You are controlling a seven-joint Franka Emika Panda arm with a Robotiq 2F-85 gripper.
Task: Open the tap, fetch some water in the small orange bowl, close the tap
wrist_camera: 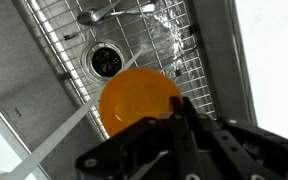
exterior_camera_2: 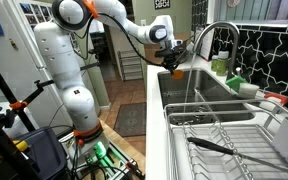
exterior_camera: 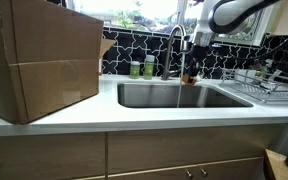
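Orange plastic over steel: the small orange bowl (wrist_camera: 139, 98) hangs above the sink (wrist_camera: 44, 70), its near rim pinched in the gripper (wrist_camera: 180, 105), jaws drawn together. The tap (exterior_camera_2: 216, 24) arches just above and beside it in an exterior view, and the bowl hangs beside the running water. The arm (exterior_camera_2: 114, 14) stretches out, wrist pointing down.
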